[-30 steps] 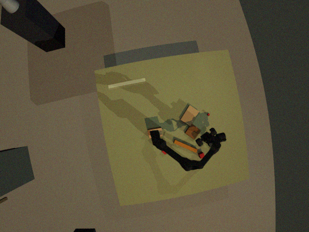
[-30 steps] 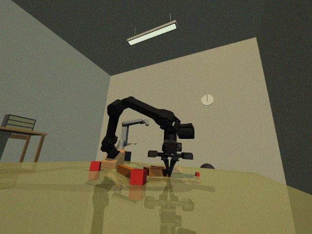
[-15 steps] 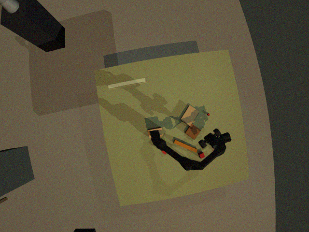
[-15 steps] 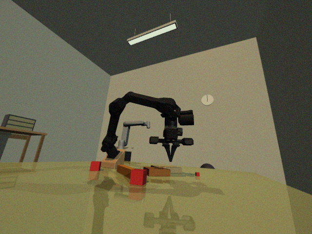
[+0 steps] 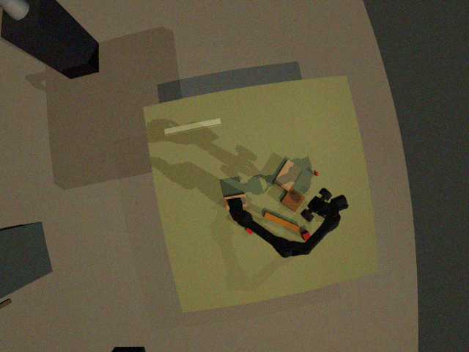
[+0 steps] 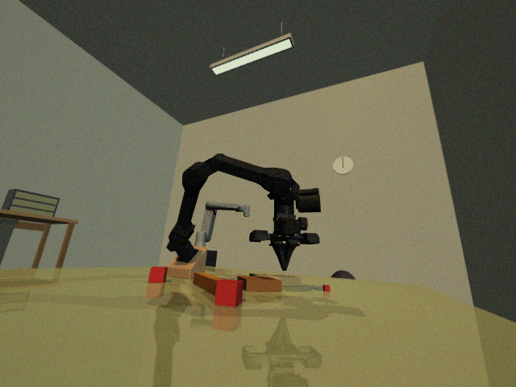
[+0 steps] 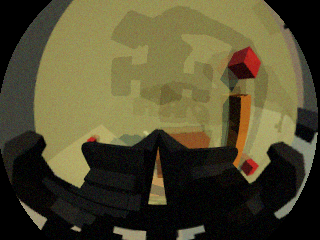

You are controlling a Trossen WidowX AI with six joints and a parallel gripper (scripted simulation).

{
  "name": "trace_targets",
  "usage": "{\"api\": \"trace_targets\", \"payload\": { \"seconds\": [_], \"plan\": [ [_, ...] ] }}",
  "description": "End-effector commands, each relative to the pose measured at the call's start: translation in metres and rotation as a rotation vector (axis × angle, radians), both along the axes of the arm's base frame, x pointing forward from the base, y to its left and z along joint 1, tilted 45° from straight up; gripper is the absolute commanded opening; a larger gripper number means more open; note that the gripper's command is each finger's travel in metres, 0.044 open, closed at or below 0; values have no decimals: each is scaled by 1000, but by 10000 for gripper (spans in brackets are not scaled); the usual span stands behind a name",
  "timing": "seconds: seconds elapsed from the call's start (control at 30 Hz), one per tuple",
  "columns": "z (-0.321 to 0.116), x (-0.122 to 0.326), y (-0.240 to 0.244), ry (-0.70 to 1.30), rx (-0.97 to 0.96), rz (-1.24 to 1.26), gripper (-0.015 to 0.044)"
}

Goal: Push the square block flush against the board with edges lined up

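Note:
The square block is brown-orange and lies flat on the table. The board is tan and lies flat beside it, with shadow across its top. In the top view the block's nearest corner is at or very near one corner of the board, with their sides about parallel; whole-side contact does not show. My gripper is shut and empty. Its tips hang above the table, on the block's side away from my base. In the wrist view the fingers hide much of the board and part of the block.
An orange bar lies near the block. Red cubes lie at the bar's end, near my base and beyond the board.

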State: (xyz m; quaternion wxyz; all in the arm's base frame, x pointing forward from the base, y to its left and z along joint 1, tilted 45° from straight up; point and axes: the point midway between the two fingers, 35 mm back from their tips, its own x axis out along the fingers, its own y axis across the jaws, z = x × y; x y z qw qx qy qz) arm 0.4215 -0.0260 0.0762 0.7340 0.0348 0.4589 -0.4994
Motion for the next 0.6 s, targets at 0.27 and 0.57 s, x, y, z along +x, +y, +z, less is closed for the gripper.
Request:
{"api": "trace_targets", "payload": {
  "seconds": [0.27,0.57],
  "plan": [
    [-34,-4,-36,93,-14,56,0],
    [-42,-12,-28,93,-13,56,0]
  ]
}}
